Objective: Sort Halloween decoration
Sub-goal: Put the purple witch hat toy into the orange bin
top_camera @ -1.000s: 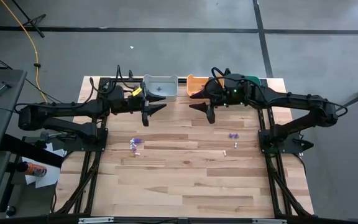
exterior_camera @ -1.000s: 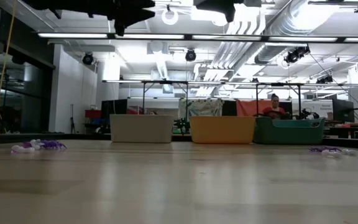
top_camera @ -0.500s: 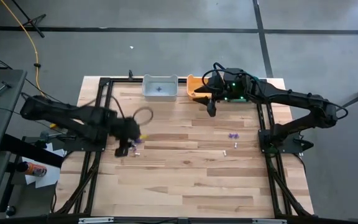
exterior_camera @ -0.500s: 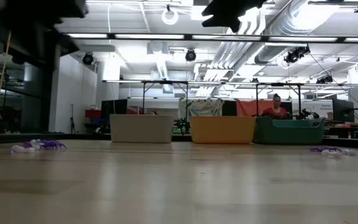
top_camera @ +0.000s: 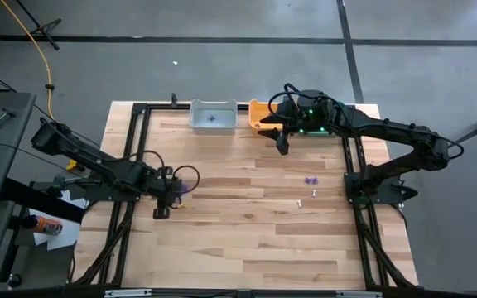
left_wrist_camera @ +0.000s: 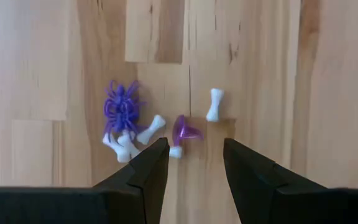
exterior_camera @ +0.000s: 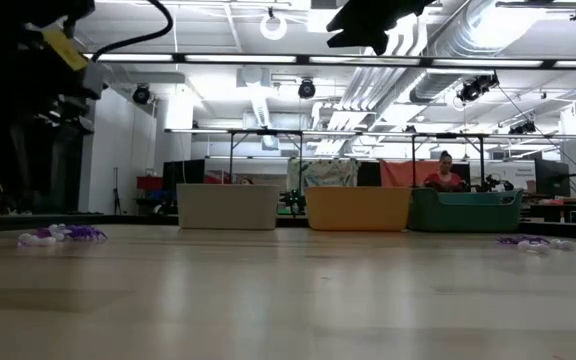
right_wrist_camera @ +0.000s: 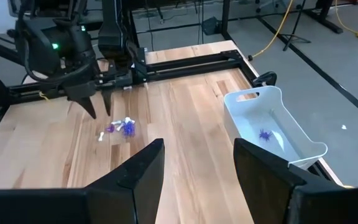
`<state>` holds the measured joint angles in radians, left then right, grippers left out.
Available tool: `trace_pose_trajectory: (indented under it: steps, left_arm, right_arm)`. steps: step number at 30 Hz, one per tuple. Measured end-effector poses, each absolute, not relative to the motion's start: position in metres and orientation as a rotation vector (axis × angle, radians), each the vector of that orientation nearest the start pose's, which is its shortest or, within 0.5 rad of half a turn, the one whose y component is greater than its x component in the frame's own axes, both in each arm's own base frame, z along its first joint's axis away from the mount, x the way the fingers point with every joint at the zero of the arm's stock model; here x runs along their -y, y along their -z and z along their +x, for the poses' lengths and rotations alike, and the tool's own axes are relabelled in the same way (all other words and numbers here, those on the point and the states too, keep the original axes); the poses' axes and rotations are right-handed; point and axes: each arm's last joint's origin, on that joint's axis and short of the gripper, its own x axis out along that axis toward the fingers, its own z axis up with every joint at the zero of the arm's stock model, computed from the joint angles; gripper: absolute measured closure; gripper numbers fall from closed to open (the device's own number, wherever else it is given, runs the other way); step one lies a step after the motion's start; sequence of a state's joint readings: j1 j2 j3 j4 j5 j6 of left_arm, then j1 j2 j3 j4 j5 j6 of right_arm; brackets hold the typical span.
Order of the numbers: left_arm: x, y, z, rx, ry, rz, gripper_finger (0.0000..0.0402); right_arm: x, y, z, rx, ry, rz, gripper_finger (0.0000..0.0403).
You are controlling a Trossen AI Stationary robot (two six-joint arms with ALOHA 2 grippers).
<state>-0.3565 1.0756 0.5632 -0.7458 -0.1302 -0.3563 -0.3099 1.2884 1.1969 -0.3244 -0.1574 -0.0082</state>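
My left gripper (left_wrist_camera: 193,163) hangs low over the left half of the table (top_camera: 255,248), fingers (left_wrist_camera: 146,167) spread with a clear gap between them and nothing held or touched. Just past the fingertips, toward twelve o'clock in the wrist picture, lies a small heap of trinkets: a purple spider (left_wrist_camera: 122,111) at about eleven, white bones (left_wrist_camera: 214,104) mostly beside it with one at twelve to one, and a purple piece (left_wrist_camera: 186,130) almost in line with the gap. From above, this heap (top_camera: 180,190) sits just beside the gripper at three o'clock. My right gripper (top_camera: 282,142) waits, spread and empty, by the orange bin (top_camera: 257,115). A second little heap (top_camera: 310,180) lies at five o'clock from it, well apart. One purple trinket (top_camera: 212,118) lies in the grey bin (top_camera: 195,118).
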Motion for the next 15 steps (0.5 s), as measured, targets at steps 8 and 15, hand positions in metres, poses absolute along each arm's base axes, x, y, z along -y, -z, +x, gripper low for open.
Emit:
trace_pose_trajectory:
  steps: [8, 15]
  left_arm:
    - [0.055, -0.164, 0.16, -1.155, 0.01, 0.018, 0.0259]
    - [0.054, -0.159, 0.157, -1.18, -0.013, 0.001, 0.0259]
  right_arm:
    - [0.082, -0.355, 0.272, -0.411, 0.149, 0.09, 0.0215]
    - [0.082, -0.354, 0.272, -0.418, 0.151, 0.099, 0.0215]
